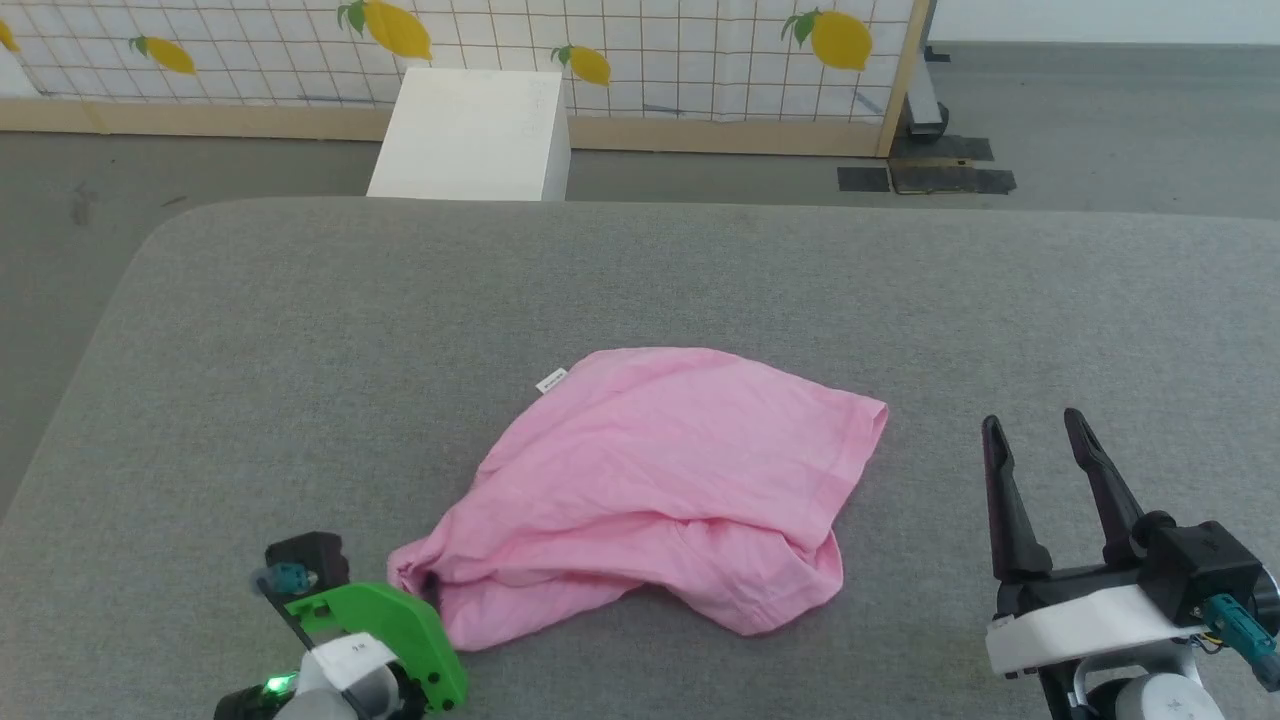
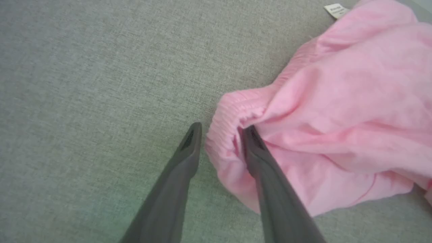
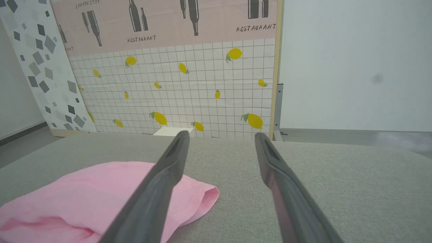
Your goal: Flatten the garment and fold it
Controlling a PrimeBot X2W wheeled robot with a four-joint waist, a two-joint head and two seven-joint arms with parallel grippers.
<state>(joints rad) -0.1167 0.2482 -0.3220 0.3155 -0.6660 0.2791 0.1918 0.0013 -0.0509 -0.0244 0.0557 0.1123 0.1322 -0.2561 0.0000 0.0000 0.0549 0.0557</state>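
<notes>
The light pink garment (image 1: 660,480) lies crumpled on the grey padded table (image 1: 300,330), with its small white label (image 1: 551,381) at the far left edge. My left gripper (image 1: 425,590), under a green housing, is at the garment's near-left corner. In the left wrist view the left gripper (image 2: 221,130) is open and its fingers straddle the gathered waistband (image 2: 229,111): one finger is above the table and the other is tucked into a fold. The label (image 2: 335,10) sits at the top. My right gripper (image 1: 1035,425) stands open and holds nothing, to the right of the garment (image 3: 101,189), and its fingertips (image 3: 219,135) are apart.
A white box (image 1: 470,135) stands on the floor beyond the table's far edge, in front of a lemon-patterned screen (image 1: 650,50). Black tape patches (image 1: 930,175) lie on the floor at the back right. Bare grey table surrounds the garment on all sides.
</notes>
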